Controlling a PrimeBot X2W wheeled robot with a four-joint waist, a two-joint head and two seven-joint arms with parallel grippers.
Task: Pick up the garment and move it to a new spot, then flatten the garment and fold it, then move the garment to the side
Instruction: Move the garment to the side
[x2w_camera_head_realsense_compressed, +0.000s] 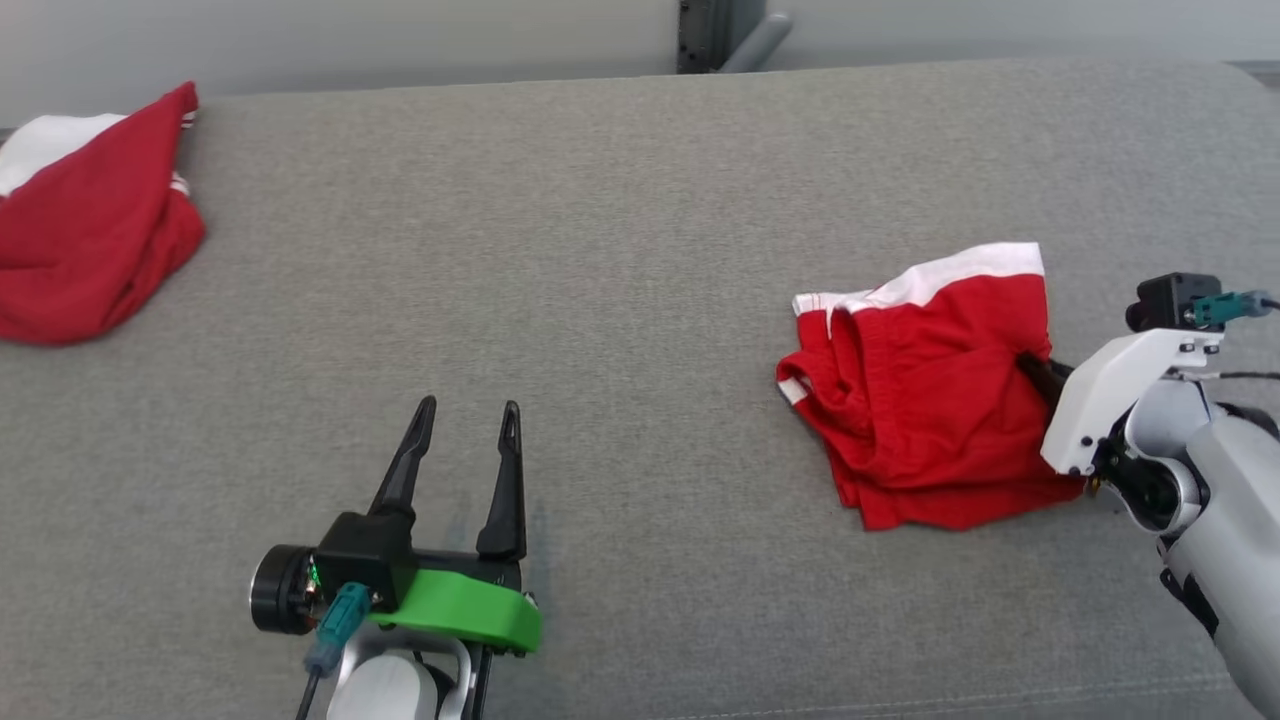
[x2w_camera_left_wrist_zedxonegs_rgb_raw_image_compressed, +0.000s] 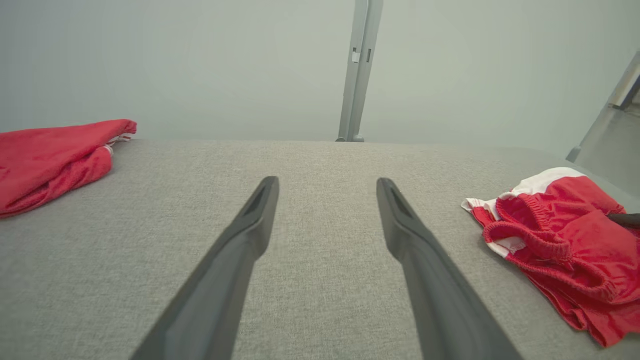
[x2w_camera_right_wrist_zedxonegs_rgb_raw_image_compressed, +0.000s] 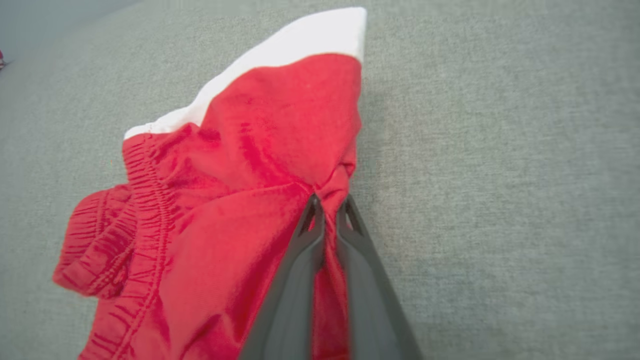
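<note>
1. Two hands in the head view: L hand (x2w_camera_head_realsense_compressed: 470, 403) at lower left of frame, R hand (x2w_camera_head_realsense_compressed: 1040, 372) at mid right, on a pale forearm (x2w_camera_head_realsense_compressed: 1230, 520) coming in from the lower right corner.
2. L hand: released, fingers spread wide, nothing btwn them. In the L wrist view bare grey cloth shows in the gap. It's held up off the surface.
3. R hand: clenched on the garment (x2w_camera_head_realsense_compressed: 920, 400). In the R wrist view its two fingers (x2w_camera_right_wrist_zedxonegs_rgb_raw_image_compressed: 300, 250) pinch a bunched fold of red cloth at their tips.
4. Garment: red shorts w/ white band & elastic waistband, crumpled, lying on the grey fabric surface (x2w_camera_head_realsense_compressed: 600, 250) right of centre in the head view. White band is toward top of frame, waistband on its left side.
5. 2nd red-and-white cloth (x2w_camera_head_realsense_compressed: 90, 230) sits in a heap at upper left of frame, well apart from the garment & both hands.
6. Grey post (x2w_camera_head_realsense_compressed: 720, 35) stands behind the surface's far edge, top centre, against a plain pale wall (x2w_camera_head_realsense_compressed: 400, 40).
</note>
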